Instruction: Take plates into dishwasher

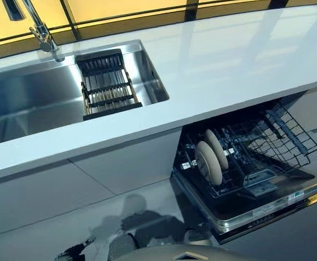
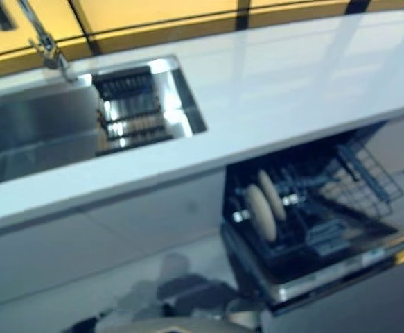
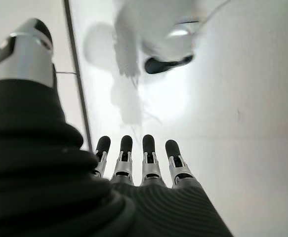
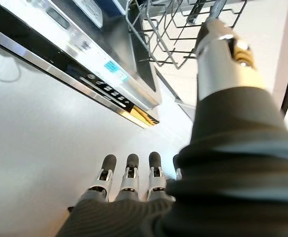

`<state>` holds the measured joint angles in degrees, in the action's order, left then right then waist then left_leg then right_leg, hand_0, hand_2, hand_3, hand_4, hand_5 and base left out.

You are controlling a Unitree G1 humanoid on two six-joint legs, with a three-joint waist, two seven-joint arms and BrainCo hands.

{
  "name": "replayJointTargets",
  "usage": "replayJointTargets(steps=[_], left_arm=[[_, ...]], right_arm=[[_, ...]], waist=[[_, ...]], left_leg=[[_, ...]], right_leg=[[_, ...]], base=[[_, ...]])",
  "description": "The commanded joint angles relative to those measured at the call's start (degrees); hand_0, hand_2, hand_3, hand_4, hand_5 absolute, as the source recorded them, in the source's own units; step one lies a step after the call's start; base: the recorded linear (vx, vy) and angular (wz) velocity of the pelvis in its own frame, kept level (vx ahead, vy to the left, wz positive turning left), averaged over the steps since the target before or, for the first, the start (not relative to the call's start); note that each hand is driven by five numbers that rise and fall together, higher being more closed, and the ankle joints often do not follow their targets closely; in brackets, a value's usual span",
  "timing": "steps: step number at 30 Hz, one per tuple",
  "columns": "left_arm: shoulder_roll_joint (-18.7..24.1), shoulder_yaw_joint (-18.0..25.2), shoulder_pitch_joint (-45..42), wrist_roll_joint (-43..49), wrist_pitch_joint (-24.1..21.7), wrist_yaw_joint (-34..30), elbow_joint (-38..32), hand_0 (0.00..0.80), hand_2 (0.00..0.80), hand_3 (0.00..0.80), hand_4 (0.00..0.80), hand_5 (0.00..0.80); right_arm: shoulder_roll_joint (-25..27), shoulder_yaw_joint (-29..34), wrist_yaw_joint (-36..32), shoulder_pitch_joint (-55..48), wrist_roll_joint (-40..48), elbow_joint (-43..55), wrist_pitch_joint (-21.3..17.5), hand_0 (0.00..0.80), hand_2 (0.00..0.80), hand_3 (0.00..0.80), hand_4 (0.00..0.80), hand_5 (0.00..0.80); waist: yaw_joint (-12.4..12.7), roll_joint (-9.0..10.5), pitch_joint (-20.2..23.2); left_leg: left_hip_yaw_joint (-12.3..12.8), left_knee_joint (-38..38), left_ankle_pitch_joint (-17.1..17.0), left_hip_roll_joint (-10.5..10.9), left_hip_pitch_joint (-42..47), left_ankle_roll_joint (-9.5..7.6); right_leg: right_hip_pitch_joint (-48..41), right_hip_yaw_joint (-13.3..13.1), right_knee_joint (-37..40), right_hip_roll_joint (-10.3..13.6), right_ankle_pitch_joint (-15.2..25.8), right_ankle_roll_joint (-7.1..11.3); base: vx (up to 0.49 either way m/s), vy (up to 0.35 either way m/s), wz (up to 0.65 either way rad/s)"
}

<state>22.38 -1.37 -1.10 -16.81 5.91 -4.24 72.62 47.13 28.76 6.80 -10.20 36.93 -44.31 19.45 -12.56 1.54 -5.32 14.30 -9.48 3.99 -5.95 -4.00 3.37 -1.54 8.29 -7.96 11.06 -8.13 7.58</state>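
Two beige plates point(image 1: 209, 159) stand on edge side by side in the lower rack point(image 1: 240, 163) of the open dishwasher point(image 1: 267, 204), under the counter at the right. My left hand's fingers show at the bottom edge of the left eye view. In the left wrist view my left hand point(image 3: 150, 163) hangs over the pale floor with straight fingers and holds nothing. In the right wrist view my right hand point(image 4: 130, 175) is open and empty too, close beside the dishwasher's door edge point(image 4: 84, 69) and its wire basket point(image 4: 183, 34).
A long white counter point(image 1: 229, 70) runs across the view. A steel sink point(image 1: 33, 103) at the left holds a dark drying rack point(image 1: 108, 84), with a faucet point(image 1: 41, 32) behind it. A wire basket point(image 1: 280, 133) is pulled out at the far right.
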Motion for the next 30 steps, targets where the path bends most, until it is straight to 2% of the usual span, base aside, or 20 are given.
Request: replayJointTargets(steps=[1, 2, 3, 4, 6, 10, 13, 18, 19, 22, 24, 26, 28, 29, 30], left_arm=[[0.7, -0.9, 4.7, -3.2, 1.6, -1.1, 0.9, 0.000, 0.000, 0.000, 0.000, 0.000], [0.3, -1.5, 5.8, -5.1, 1.7, -0.9, 0.9, 0.000, 0.000, 0.000, 0.000, 0.000], [0.2, -1.6, 6.9, -6.3, 2.1, -0.9, 1.1, 0.000, 0.000, 0.000, 0.000, 0.000], [-0.1, -2.0, 8.2, -9.1, 2.6, -0.6, 1.4, 0.000, 0.000, 0.000, 0.000, 0.000], [-0.9, -1.3, 9.2, -13.9, 2.9, 1.1, 1.9, 0.000, 0.000, 0.000, 0.000, 0.000], [-1.2, 2.9, 8.6, -22.3, 3.6, 3.5, 3.6, 0.000, 0.000, 0.000, 0.000, 0.000], [-0.9, 4.6, 8.1, -23.5, 3.2, 4.6, 3.9, 0.000, 0.000, 0.000, 0.000, 0.000], [0.6, 5.6, 7.2, -21.1, 2.7, 4.3, 3.6, 0.000, 0.000, 0.000, 0.000, 0.000], [1.0, 5.8, 6.7, -20.9, 2.7, 4.2, 3.6, 0.000, 0.000, 0.000, 0.000, 0.000], [1.5, 6.4, 6.4, -19.9, 3.3, 4.2, 3.7, 0.000, 0.000, 0.000, 0.000, 0.000], [2.1, 7.0, 6.1, -20.3, 4.1, 4.3, 3.6, 0.000, 0.000, 0.000, 0.000, 0.000], [2.4, 7.9, 5.3, -21.1, 4.4, 4.1, 3.7, 0.000, 0.000, 0.000, 0.000, 0.000], [2.9, 8.7, 4.2, -21.6, 4.9, 4.0, 3.4, 0.000, 0.000, 0.000, 0.000, 0.000], [3.1, 9.2, 3.9, -22.3, 5.1, 4.2, 3.2, 0.000, 0.000, 0.000, 0.000, 0.000], [3.3, 9.4, 3.7, -22.6, 5.2, 4.3, 3.1, 0.000, 0.000, 0.000, 0.000, 0.000]], right_arm=[[1.1, 1.2, -4.1, 3.6, 2.8, -1.8, -1.5, 0.000, 0.000, 0.000, 0.000, 0.000], [-0.4, 0.4, -5.4, 3.6, 3.6, -2.2, -2.0, 0.000, 0.000, 0.000, 0.000, 0.000], [-1.6, -0.2, -6.0, 3.7, 5.4, -2.9, -2.3, 0.000, 0.000, 0.000, 0.000, 0.000], [-3.6, -1.1, -6.4, 4.0, 8.2, -4.2, -2.9, 0.000, 0.000, 0.000, 0.000, 0.000], [-6.7, -2.9, -7.4, 4.8, 11.0, -7.2, -4.0, 0.000, 0.000, 0.000, 0.000, 0.000], [-11.6, -4.6, -8.5, 5.8, 12.8, -13.8, -5.1, 0.000, 0.000, 0.000, 0.000, 0.000], [-12.6, -4.6, -9.6, 5.8, 12.2, -17.0, -6.8, 0.000, 0.000, 0.000, 0.000, 0.000], [-11.9, -3.2, -12.9, 4.7, 9.6, -21.0, -6.1, 0.000, 0.000, 0.000, 0.000, 0.000], [-11.5, -2.5, -14.5, 4.0, 9.2, -22.7, -6.3, 0.000, 0.000, 0.000, 0.000, 0.000], [-12.1, -1.6, -16.5, 2.7, 8.0, -24.9, -6.8, 0.000, 0.000, 0.000, 0.000, 0.000], [-13.3, -1.8, -16.0, 2.5, 7.7, -25.2, -5.6, 0.000, 0.000, 0.000, 0.000, 0.000], [-14.5, -2.6, -15.1, 2.5, 6.9, -25.6, -5.5, 0.000, 0.000, 0.000, 0.000, 0.000], [-16.2, -3.6, -14.7, 2.0, 5.7, -25.8, -6.4, 0.000, 0.000, 0.000, 0.000, 0.000], [-17.4, -4.2, -14.4, 2.1, 5.2, -25.9, -6.7, 0.000, 0.000, 0.000, 0.000, 0.000], [-17.9, -4.5, -14.2, 2.2, 5.0, -25.9, -6.8, 0.000, 0.000, 0.000, 0.000, 0.000]], waist=[[-0.6, 0.75, 0.7], [-1.2, 0.28, 0.6], [-1.6, 0.01, 0.5], [-1.7, 0.10, 0.0], [-1.6, 0.26, -0.7], [-0.6, 1.40, -1.1], [-0.6, 1.56, -1.1], [-1.2, 1.55, -0.9], [-1.5, 1.77, -1.1], [-1.9, 1.70, -1.6], [-1.2, 1.18, -1.9], [-0.4, 0.21, -1.9], [0.5, -0.56, -1.3], [1.5, -0.55, -0.6], [1.9, -0.31, -0.4]], left_leg=[[-4.2, -2.1, 3.0, 2.2, 9.7, -0.65], [-4.2, 1.5, 4.0, 3.1, 11.1, -1.49], [-3.1, 4.1, 3.9, 3.2, 11.5, -1.86], [-3.5, 6.5, 3.9, 3.8, 11.2, -2.52], [-5.2, 8.8, 3.4, 5.0, 11.6, -2.91], [-6.0, 10.2, 3.1, 6.9, 10.8, -4.28], [-6.5, 11.4, 2.5, 7.9, 11.2, -4.67], [-6.8, 13.8, 1.5, 9.4, 13.1, -4.77], [-7.5, 14.2, 1.3, 9.9, 13.7, -4.56], [-8.5, 14.4, 0.8, 9.9, 13.7, -4.87], [-8.4, 14.2, -0.4, 9.0, 12.9, -4.63], [-6.8, 13.8, -1.4, 7.4, 11.7, -4.07], [-3.9, 12.6, -1.7, 5.4, 10.2, -3.43], [-2.1, 11.2, -1.8, 4.2, 8.7, -2.80], [-1.4, 10.2, -1.3, 3.9, 8.3, -2.61]], right_leg=[[5.5, -1.0, -0.6, -11.6, 4.7, -6.08], [8.3, -0.1, -3.0, -11.9, 6.0, -5.54], [9.9, 1.0, -4.3, -11.8, 6.4, -5.22], [12.0, 1.7, -6.3, -11.4, 7.9, -4.44], [14.6, 1.8, -8.2, -11.1, 10.0, -3.10], [14.2, 0.9, -4.6, -10.9, 12.5, -1.64], [14.5, 0.8, -2.8, -11.1, 13.8, -0.88], [15.6, 1.3, 0.4, -11.5, 16.7, 0.14], [16.5, 1.2, 1.5, -11.6, 18.5, 0.91], [17.1, -1.5, 1.7, -11.3, 19.7, 1.61], [15.5, -2.7, 0.9, -9.5, 18.9, 1.56], [13.3, -4.3, -2.2, -5.9, 18.8, 1.31], [9.4, -6.7, -2.7, -2.1, 18.5, 1.67], [6.0, -6.3, -0.5, 0.9, 18.0, 1.99], [4.5, -6.0, 1.1, 2.0, 18.1, 2.29]], base=[[-0.323, 0.169, 0.75], [-0.288, 0.163, 0.54], [-0.310, 0.162, 0.33], [-0.242, 0.116, 0.00], [-0.217, 0.098, 0.30], [-0.181, 0.077, 0.11], [-0.129, 0.110, 0.10], [-0.061, 0.121, -0.02], [-0.052, 0.099, -0.02], [-0.090, 0.019, -0.08], [-0.217, -0.079, -0.06], [-0.264, -0.153, -0.16], [-0.283, -0.260, -0.20], [-0.250, -0.265, -0.30], [-0.279, -0.329, -0.41]])
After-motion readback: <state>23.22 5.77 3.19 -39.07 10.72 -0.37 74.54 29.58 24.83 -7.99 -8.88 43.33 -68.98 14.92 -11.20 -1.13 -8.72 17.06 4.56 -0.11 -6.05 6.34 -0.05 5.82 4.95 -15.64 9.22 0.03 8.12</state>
